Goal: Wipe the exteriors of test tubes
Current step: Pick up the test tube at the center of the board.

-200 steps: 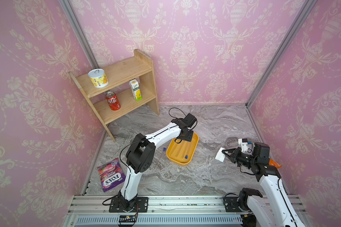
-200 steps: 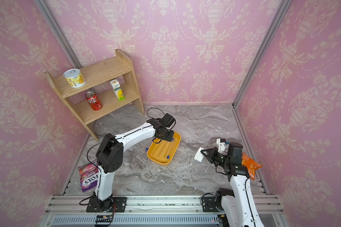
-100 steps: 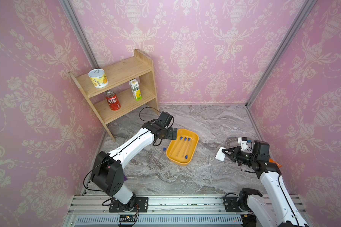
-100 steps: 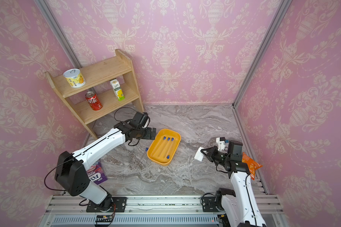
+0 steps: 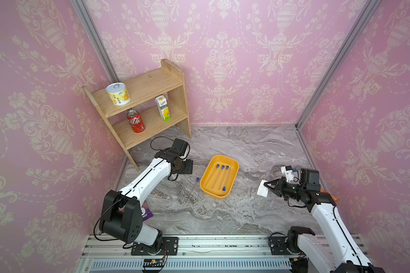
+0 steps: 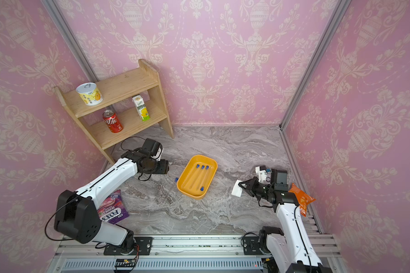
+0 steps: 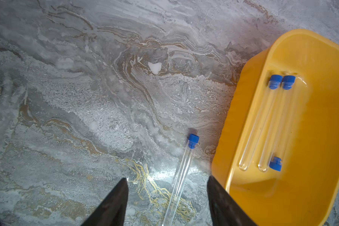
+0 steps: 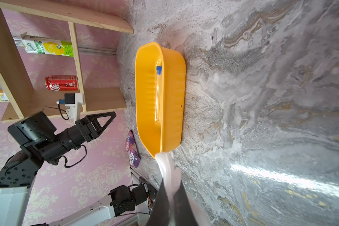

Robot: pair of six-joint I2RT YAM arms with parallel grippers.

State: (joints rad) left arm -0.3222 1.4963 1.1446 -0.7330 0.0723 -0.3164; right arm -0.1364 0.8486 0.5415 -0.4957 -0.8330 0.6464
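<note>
One test tube (image 5: 192, 190) (image 6: 170, 190) with a blue cap lies loose on the marble floor, just left of the yellow tray (image 5: 236, 170) (image 6: 214, 165). Several more test tubes (image 5: 219, 177) lie side by side inside that tray. My left gripper (image 5: 188, 166) (image 6: 162, 167) hovers left of the tray. In the left wrist view it (image 7: 167, 179) is open, and the loose test tube (image 7: 181, 172) runs between its fingers without touching either. My right gripper (image 5: 268, 186) (image 6: 243, 186) (image 8: 169, 197) is held off to the right of the tray, shut on a white wiping pad (image 5: 262, 189) (image 8: 165, 168).
A wooden shelf (image 5: 152, 85) in the back left corner holds a yellow tin, a red cola can and a juice carton. A purple candy bag (image 6: 113, 209) lies by the left arm's base. An orange snack bag (image 6: 302, 197) sits against the right wall.
My left gripper has pulled back from over the tray to the floor on its left, above the loose tube. The right arm with the pad has stayed in place.
</note>
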